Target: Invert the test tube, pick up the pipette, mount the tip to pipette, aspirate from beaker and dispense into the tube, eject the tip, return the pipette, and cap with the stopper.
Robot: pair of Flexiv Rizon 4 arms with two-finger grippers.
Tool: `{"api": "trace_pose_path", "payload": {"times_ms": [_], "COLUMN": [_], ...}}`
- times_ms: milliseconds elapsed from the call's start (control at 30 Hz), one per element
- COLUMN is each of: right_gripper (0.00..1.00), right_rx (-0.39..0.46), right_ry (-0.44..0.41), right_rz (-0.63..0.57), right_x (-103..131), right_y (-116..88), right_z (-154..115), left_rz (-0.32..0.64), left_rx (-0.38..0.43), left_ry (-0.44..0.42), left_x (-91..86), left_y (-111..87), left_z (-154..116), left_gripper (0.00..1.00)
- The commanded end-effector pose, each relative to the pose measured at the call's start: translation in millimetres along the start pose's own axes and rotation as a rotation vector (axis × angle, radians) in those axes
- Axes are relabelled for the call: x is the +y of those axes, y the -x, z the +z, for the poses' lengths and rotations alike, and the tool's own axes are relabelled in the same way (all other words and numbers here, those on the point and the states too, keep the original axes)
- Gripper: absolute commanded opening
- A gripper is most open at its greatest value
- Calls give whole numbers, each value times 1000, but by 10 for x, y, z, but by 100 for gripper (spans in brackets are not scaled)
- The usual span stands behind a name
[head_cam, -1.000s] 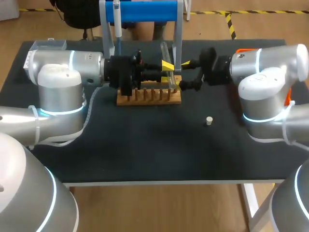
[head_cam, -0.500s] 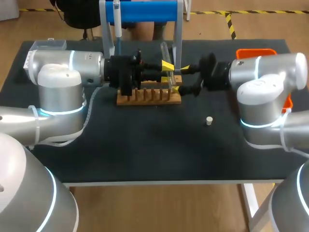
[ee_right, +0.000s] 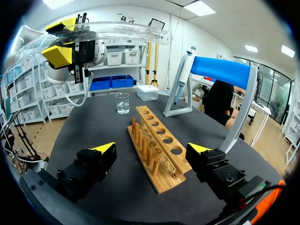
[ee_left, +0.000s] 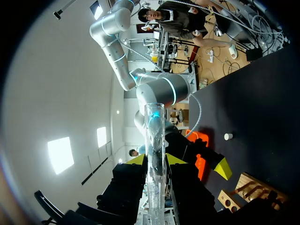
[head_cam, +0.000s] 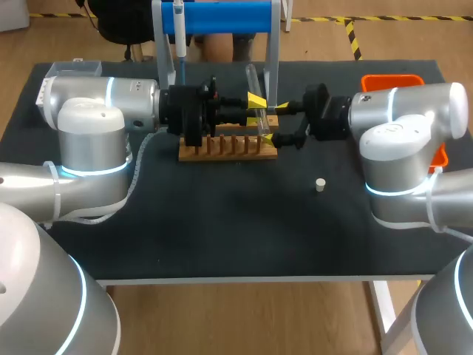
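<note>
Left wrist view: left claw [ee_left: 155,161] is closed on the test tube [ee_left: 153,126], one yellow tip on each side of the glass, and the tube runs crosswise to the fingers. Head view puts that tube near level over the right end of the wooden rack [head_cam: 228,146]. Right claw [head_cam: 278,123] sits just beside it, coming in from the table's right side. Its fingers are spread wide and grip nothing; whether a tip brushes the glass cannot be told. Right wrist view: the rack lies ahead of the open tips, with pegs and a row of holes. Beyond it stands a small beaker [ee_right: 122,103] with clear liquid. The pipette [ee_right: 183,75] hangs on a blue-topped stand [ee_right: 220,70] by the table's far edge. The rack sits at the middle of that far edge. A white stopper [head_cam: 320,185] lies alone on the black table [head_cam: 222,229], right of centre, well apart from the rack. An orange bin [head_cam: 392,79] is at the far right corner and a clear box [head_cam: 74,69] at the far left corner.
</note>
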State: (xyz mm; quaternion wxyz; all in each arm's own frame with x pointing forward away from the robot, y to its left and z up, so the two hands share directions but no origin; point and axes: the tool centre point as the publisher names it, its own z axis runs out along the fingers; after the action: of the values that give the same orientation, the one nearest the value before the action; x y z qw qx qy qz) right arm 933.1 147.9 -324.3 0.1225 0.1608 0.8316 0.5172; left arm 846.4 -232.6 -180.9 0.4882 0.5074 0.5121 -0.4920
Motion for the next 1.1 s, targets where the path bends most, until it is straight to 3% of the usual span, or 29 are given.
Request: {"api": "trace_pose_path", "payload": {"times_ms": [33, 567, 767, 967, 1100], "right_gripper": [100, 100, 100, 100, 100], "right_rx": [-3, -3, -3, -3, -3], "right_ry": [0, 0, 0, 0, 0], "right_rz": [0, 0, 0, 0, 0], "right_x": [-5, -5, -5, -5, -5], "right_y": [-8, -8, -8, -8, -8], "right_z": [15, 15, 15, 15, 15], "left_rz": [3, -10, -191, -449, -621], "left_rx": [-1, 5, 29, 33, -20], "left_ry": [1, -3, -18, -4, -3], "left_x": [-1, -3, -12, 13, 26], "left_y": [-2, 13, 123, 301, 380], "left_z": [2, 0, -23, -90, -130], "left_gripper": [0, 0, 0, 0, 0]}}
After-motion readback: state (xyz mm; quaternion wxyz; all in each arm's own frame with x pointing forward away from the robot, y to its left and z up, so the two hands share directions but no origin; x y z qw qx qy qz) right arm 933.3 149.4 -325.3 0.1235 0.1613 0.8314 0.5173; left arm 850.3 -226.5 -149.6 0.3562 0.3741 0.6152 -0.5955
